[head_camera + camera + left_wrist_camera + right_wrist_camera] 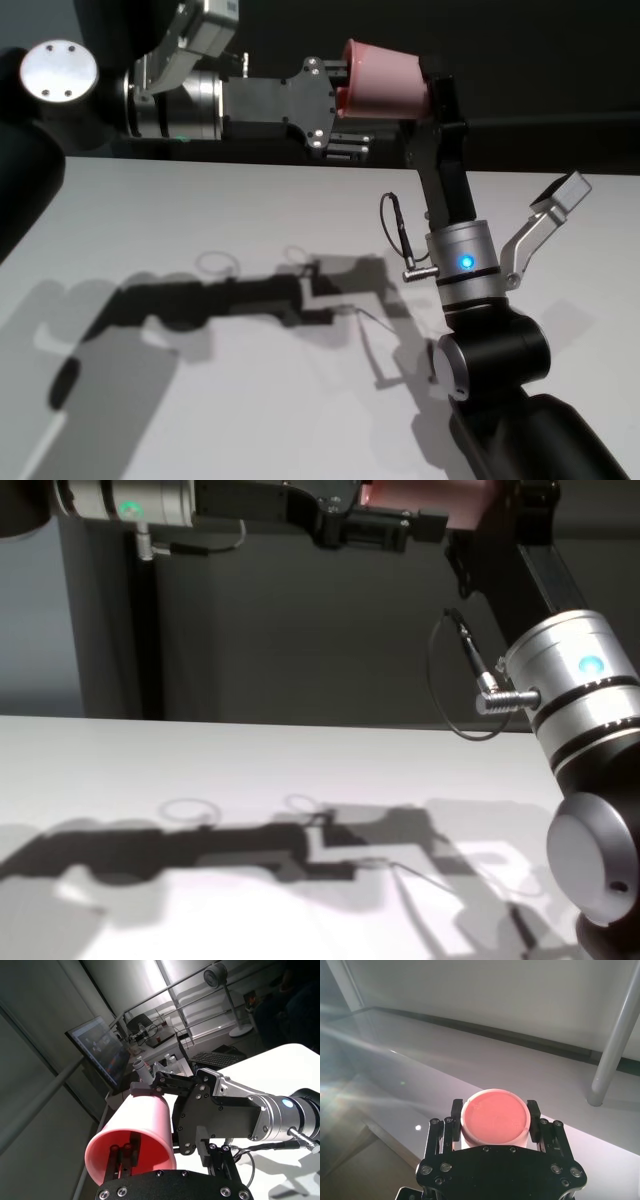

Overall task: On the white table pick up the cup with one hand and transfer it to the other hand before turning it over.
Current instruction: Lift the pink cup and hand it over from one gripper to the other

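The pink cup [385, 80] lies on its side high above the white table [250, 210], its mouth toward my left arm. My right gripper [432, 98] reaches up from the lower right and is shut on the cup's base end, with fingers [533, 1120] pressed on either side of the base [494, 1117]. My left gripper [345, 122] comes in level from the left at the cup's rim. It stands open: one finger [124, 1154] is inside the mouth [131, 1147], and the outer finger [348, 148] hangs clear below the wall. The chest view shows only the cup's underside [425, 500].
My right forearm [490, 340] rises from the near right corner, its cable [395, 225] looping beside the wrist. My left arm's elbow joint [60, 70] fills the upper left. Both arms cast shadows on the tabletop [200, 770]. A dark wall [300, 640] stands behind the table.
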Action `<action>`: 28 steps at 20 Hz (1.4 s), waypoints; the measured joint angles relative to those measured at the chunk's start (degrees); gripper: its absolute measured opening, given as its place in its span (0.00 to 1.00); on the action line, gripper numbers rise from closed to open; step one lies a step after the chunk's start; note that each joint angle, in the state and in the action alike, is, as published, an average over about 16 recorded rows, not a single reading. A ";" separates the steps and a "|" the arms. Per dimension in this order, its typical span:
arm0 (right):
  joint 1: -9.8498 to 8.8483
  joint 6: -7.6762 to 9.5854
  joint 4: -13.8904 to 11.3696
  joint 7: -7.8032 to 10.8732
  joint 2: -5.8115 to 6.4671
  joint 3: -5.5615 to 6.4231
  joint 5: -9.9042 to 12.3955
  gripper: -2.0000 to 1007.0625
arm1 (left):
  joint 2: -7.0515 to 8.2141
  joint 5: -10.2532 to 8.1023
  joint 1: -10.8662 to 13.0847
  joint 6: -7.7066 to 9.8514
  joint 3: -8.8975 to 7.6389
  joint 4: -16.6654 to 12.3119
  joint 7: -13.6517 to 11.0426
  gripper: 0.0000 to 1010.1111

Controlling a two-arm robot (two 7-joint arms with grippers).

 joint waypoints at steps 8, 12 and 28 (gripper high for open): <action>0.00 0.00 0.00 -0.02 0.00 0.00 0.00 0.73 | 0.19 -0.06 0.06 0.01 -0.05 -0.21 0.04 0.90; 0.00 0.00 0.00 -0.02 0.00 0.00 0.00 0.73 | 0.66 -0.12 0.21 0.10 -0.18 -0.56 0.18 0.96; 0.00 0.00 0.00 -0.02 0.00 0.01 0.00 0.73 | 7.12 -0.57 4.13 2.51 -2.27 -5.13 3.54 0.99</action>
